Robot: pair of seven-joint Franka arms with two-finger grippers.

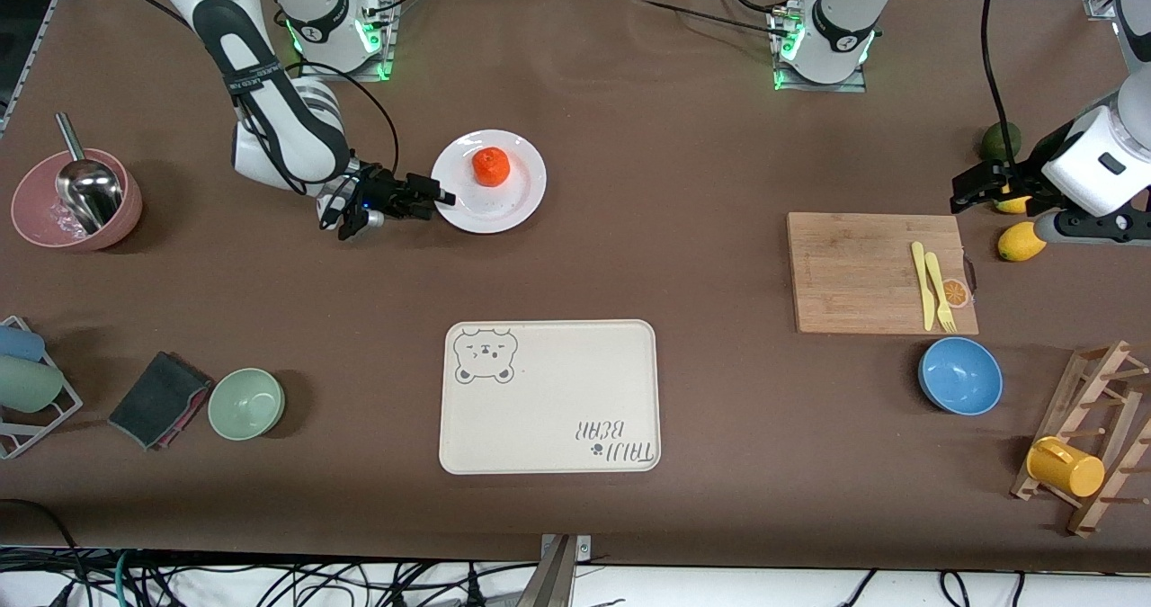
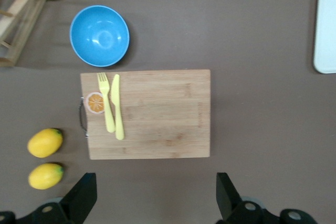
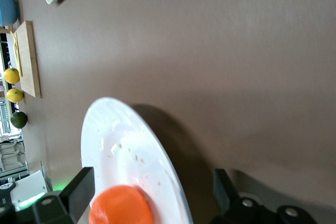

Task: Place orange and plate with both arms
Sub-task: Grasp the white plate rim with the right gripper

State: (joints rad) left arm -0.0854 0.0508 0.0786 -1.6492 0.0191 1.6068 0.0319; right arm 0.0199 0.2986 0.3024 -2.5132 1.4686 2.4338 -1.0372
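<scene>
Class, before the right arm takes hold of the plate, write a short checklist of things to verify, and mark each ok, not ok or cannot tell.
1. Orange sits on the plate: ok.
2. Right claw open at the plate's rim, on the side toward the right arm's end: ok.
3. Rim lies between the right claw's fingers: ok.
4. Claw already touching the rim: cannot tell.
5. Left claw open, holding nothing, over the table beside the board: ok.
6. Tray bare, nearer the camera than the plate: ok.

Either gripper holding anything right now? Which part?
Nothing held. Right gripper open at the plate rim, the orange on it. Left gripper open, over the lemons.
</scene>
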